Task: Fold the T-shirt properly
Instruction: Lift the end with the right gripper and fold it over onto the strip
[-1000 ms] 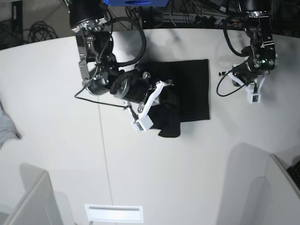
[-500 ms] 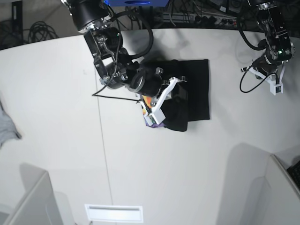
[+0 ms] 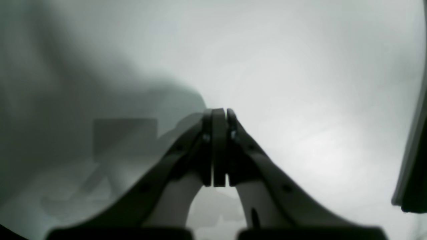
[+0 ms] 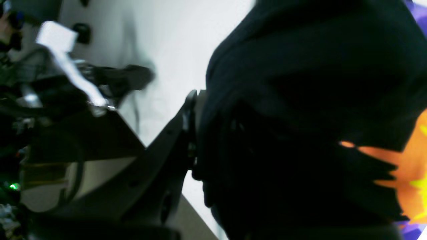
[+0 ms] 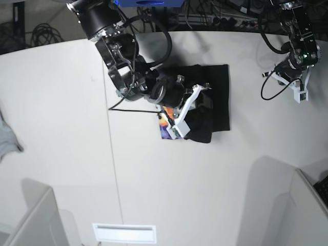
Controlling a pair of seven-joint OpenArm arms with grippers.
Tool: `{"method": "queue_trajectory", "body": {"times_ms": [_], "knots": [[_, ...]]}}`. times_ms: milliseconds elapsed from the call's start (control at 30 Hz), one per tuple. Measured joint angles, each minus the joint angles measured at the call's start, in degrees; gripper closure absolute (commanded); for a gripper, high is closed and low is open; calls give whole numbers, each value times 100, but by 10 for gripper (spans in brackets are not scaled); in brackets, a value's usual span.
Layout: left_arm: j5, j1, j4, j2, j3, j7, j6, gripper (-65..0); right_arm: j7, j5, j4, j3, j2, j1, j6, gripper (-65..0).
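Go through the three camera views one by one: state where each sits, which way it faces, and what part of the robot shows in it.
Base: mounted overhead, looking down on the white table; both arms, the T-shirt and a grey cloth at the table's edge show.
Left wrist: behind the left end effector, facing bare table; its shut jaws fill the foreground.
Right wrist: behind the right end effector, facing the black T-shirt it grips; one finger shows.
Shared: base and right wrist both show the shirt's orange and purple print.
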Motion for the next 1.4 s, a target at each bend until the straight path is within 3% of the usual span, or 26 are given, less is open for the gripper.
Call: {"method": "queue_trajectory", "body": {"times_ms": [200, 600, 633, 767, 833, 1333, 1400], "knots": [[0, 0, 0, 17, 0, 0, 0, 0, 2, -26, -13, 2, 33, 85, -138, 0], [0, 0, -2, -4, -4, 0, 0, 0, 20, -26, -553, 42, -232, 101, -157, 0], [2, 0, -2, -4, -4, 0, 2, 0, 24, -28, -568, 42, -234, 103, -157, -26], [0, 0, -2, -4, -4, 0, 0, 0, 31, -31, -575, 42, -234, 103, -157, -252], [2, 0, -2, -4, -4, 0, 0, 0, 39, -28, -575, 42, -234, 103, -157, -305], [0, 0, 26, -2, -15, 0, 0, 0, 39, -7, -1272, -4, -435, 466, -164, -314], [2, 0, 26, -7, -20, 2, 0, 0, 85, -35, -1237, -361, -407, 542, -177, -314]]}}
